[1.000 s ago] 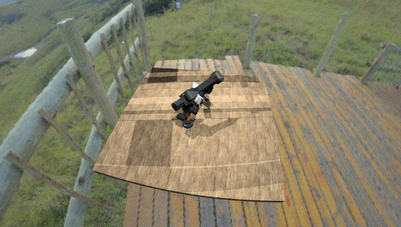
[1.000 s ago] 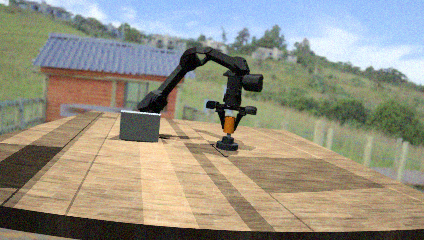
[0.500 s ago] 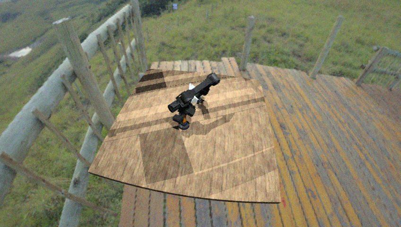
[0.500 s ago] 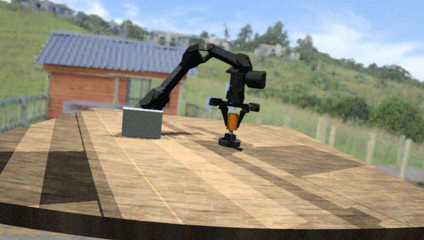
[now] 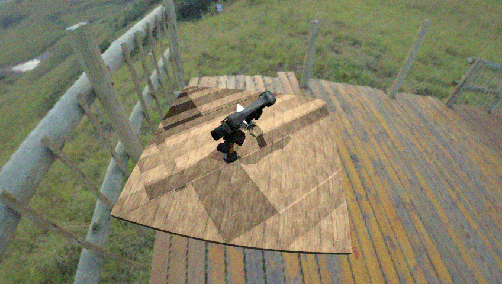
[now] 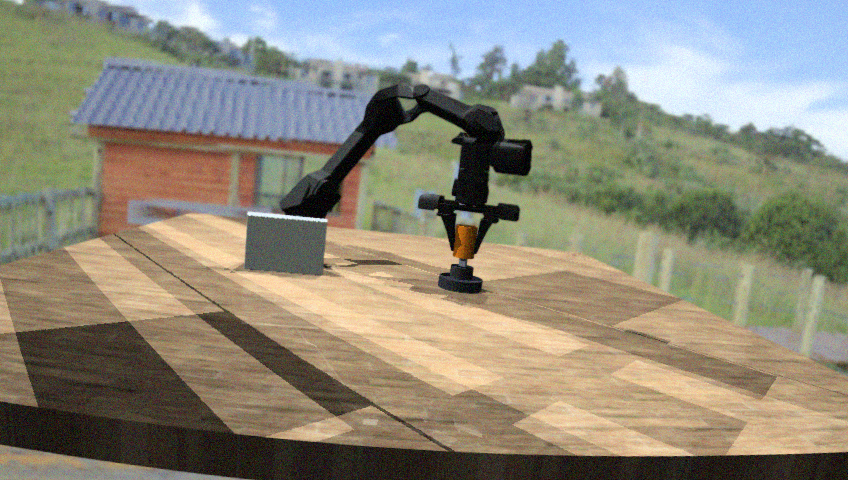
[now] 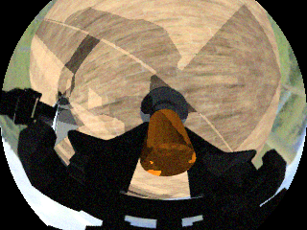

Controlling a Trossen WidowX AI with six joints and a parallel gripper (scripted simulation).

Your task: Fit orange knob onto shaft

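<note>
The orange knob point(image 5: 231, 147) point(image 6: 464, 240) point(image 7: 168, 139) is held upright between the fingers of my gripper point(image 6: 464, 248) point(image 7: 165, 127), which is shut on it. The dark round pedestal point(image 5: 230, 158) point(image 6: 460, 284) point(image 7: 165, 93) stands on the table directly below the knob. A short piece of the silver shaft point(image 6: 462, 262) shows between the knob's lower end and the pedestal's raised middle in the exterior view. The knob is over the shaft, with a gap above the pedestal. The knob's hole and the shaft's flat side are hidden, so their alignment cannot be told.
A grey box point(image 6: 285, 243) stands at the arm's base, left of the pedestal in the exterior view. The wooden table point(image 5: 309, 210) point(image 6: 416, 356) carries patterned light and dark patches. The black arm point(image 6: 351, 157) arches over from the box.
</note>
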